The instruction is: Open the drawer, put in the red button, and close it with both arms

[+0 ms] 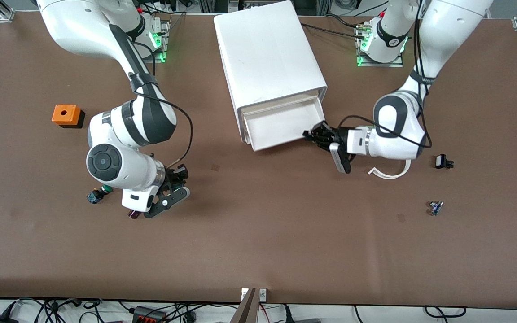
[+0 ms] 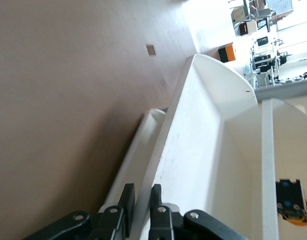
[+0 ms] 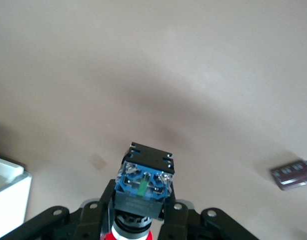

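The red button (image 3: 143, 182), with a blue-and-black body and a red cap, is held in my right gripper (image 3: 138, 207), whose fingers are shut on it over bare table. In the front view the right gripper (image 1: 179, 174) hangs toward the right arm's end of the table and hides the button. The white drawer (image 1: 285, 132) stands partly pulled out of its cabinet (image 1: 267, 58). My left gripper (image 1: 314, 133) is at the drawer's corner on the left arm's side. In the left wrist view its fingers (image 2: 140, 192) are shut on the drawer's front wall.
A green-capped switch (image 1: 97, 195) and a small dark piece (image 1: 133, 214) lie by the right arm's wrist. An orange box (image 1: 66, 114) sits toward the right arm's end. A white curved strip (image 1: 391, 172) and two small parts (image 1: 442, 161) (image 1: 435, 207) lie near the left arm.
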